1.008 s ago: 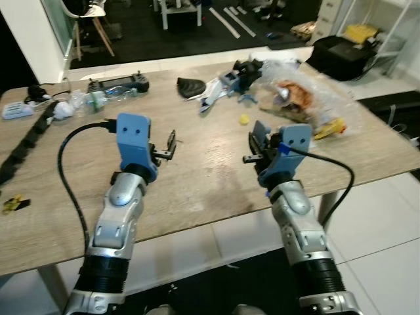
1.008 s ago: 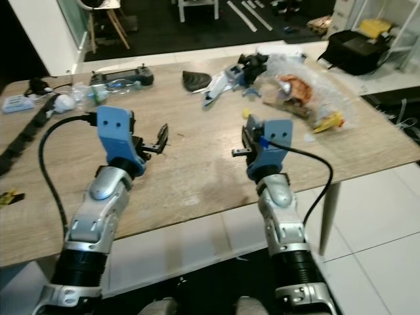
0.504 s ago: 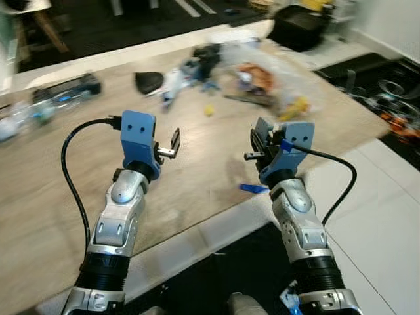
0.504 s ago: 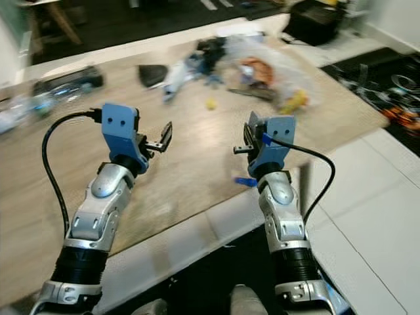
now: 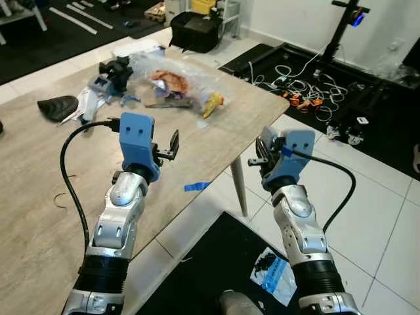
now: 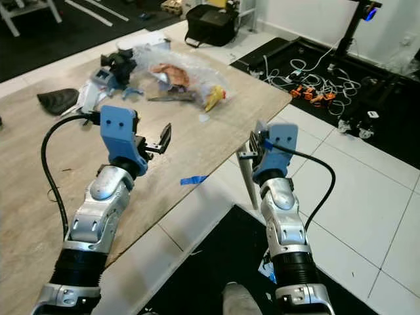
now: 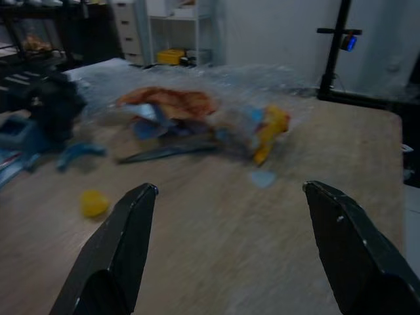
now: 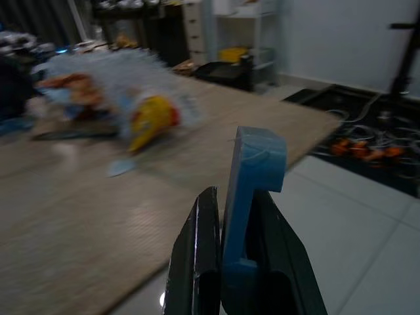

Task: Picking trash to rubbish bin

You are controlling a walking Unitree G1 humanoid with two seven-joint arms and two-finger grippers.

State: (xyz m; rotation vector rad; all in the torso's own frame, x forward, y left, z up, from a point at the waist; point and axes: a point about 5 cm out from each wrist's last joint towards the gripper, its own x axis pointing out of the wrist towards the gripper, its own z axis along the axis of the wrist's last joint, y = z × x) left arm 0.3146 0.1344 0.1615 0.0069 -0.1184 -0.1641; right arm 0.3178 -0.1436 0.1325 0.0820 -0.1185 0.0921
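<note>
Right, I've got the right pincer [image 8: 244, 262] clamped on a blue scrap [image 8: 252, 197] out past the surface [image 5: 39, 197] edge, left pincer [image 7: 236, 249] spread empty facing the trash pile [image 5: 174, 88], and with no bin spotted I risk dropping it while walking.

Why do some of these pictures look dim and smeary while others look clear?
Left eye and right eye views: bright and fairly sharp, the wooden table and the clear plastic bag of trash easy to read. Left wrist view: dimmer, the bag soft and blurred beyond the left claw. Right wrist view: dim too, the background smeared, the right claw shut on a blue piece.
</note>
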